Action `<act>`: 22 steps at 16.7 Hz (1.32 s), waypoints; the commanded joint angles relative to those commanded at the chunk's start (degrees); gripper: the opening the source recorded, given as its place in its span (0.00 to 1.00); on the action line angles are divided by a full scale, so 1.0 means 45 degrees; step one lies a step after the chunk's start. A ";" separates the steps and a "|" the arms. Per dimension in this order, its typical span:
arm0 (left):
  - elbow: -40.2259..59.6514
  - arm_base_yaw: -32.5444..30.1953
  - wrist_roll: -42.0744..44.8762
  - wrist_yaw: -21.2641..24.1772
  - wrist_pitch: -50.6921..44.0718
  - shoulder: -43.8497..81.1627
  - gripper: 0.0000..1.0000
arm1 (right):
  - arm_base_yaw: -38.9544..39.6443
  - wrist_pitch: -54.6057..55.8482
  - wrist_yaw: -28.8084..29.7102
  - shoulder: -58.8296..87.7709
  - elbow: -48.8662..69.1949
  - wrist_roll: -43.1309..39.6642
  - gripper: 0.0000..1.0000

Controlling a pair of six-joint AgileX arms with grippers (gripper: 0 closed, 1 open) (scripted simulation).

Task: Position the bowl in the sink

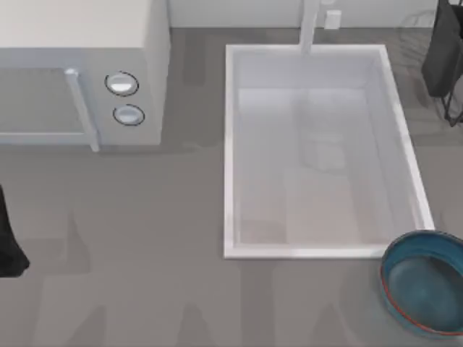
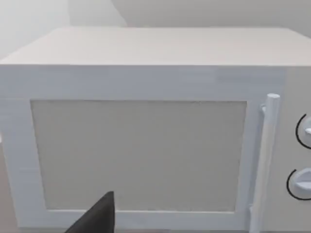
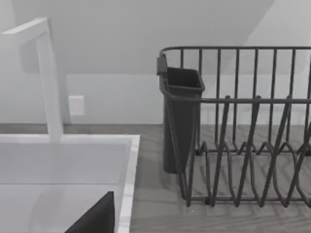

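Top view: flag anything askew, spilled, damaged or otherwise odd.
Nothing spilled or damaged. The bowl sits upright on the table by the sink's near right corner, partly cut off by the picture's right edge. The sink holds nothing. The microwave stands square with its door shut.

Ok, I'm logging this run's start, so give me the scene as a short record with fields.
bowl: on the table at the top view's lower right, by the sink's near corner, upright
sink: nothing in it, faucet at far end
microwave: upper left, door closed
dish rack: right of the sink
step: bowl not yet in sink
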 joint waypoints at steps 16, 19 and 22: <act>0.0000 0.0000 0.0000 0.0000 0.0000 0.0000 1.00 | 0.0886 -1.0274 0.0072 1.2208 0.8797 0.1004 1.00; 0.0000 0.0000 0.0000 0.0000 0.0000 0.0000 1.00 | 0.1124 -1.2636 0.0065 1.4965 1.0857 0.1230 1.00; 0.0000 0.0000 0.0000 0.0000 0.0000 0.0000 1.00 | 0.1297 -1.4365 0.0036 1.7030 1.2448 0.1405 1.00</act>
